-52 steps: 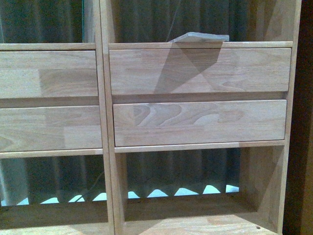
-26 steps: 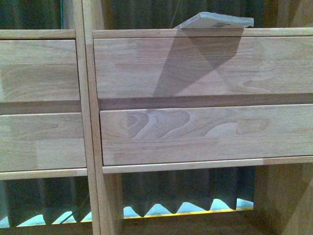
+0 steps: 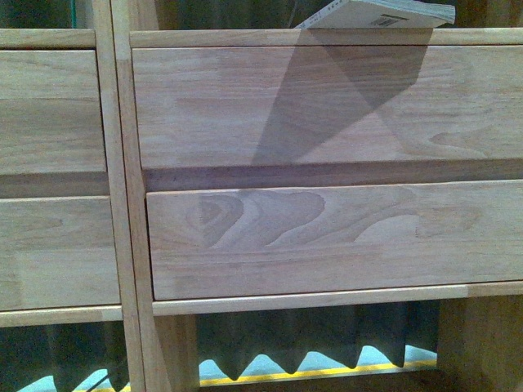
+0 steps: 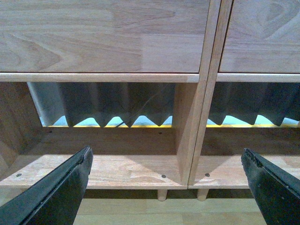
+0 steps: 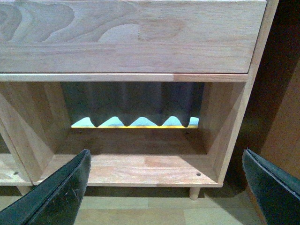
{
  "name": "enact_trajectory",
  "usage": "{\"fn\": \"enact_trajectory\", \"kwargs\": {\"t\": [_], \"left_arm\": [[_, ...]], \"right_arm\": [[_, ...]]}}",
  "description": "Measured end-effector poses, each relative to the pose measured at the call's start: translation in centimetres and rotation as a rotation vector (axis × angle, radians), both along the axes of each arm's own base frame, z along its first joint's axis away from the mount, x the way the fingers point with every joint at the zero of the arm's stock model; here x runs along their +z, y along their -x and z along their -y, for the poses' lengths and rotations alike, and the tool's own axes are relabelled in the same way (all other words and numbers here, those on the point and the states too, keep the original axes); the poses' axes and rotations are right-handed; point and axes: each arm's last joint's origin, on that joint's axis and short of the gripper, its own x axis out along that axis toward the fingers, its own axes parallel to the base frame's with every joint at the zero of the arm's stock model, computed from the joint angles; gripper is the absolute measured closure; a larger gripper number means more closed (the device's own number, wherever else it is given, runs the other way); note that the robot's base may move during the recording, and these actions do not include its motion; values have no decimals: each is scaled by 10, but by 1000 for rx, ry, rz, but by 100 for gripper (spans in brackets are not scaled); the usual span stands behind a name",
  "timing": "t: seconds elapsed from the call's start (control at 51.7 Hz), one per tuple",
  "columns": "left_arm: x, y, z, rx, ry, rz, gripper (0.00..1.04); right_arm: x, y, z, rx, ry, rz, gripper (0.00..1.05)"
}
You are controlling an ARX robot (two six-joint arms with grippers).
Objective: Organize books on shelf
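Book (image 3: 384, 13) lies on the shelf (image 3: 122, 204) above 2 drawers (image 3: 327, 241); left end effector (image 4: 166, 153) and right end effector (image 5: 166, 154) spread apart.

The left gripper (image 4: 166, 151) has two black fingers (image 4: 58, 192). They are flat wedges that taper to blunt tips, matte, with pale scuffs along the edges. The right gripper (image 5: 166, 152) has the same black tapered fingers (image 5: 272, 187), and one of them carries fine light scratches.

Dark pleated curtain (image 3: 310, 331) with a scalloped hem, yellow strip (image 3: 310, 374) just below it, pale wooden floor (image 5: 140, 213)
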Motion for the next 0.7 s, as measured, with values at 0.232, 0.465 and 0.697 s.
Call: {"fn": "enact_trajectory", "kwargs": {"t": [0.232,0.465,0.697], "left_arm": [[0,0,0,0,0,0,7],[0,0,0,0,0,0,7],[0,0,0,0,0,0,7]], "right_arm": [[0,0,0,0,0,0,7],[0,0,0,0,0,0,7],[0,0,0,0,0,0,7]]}}
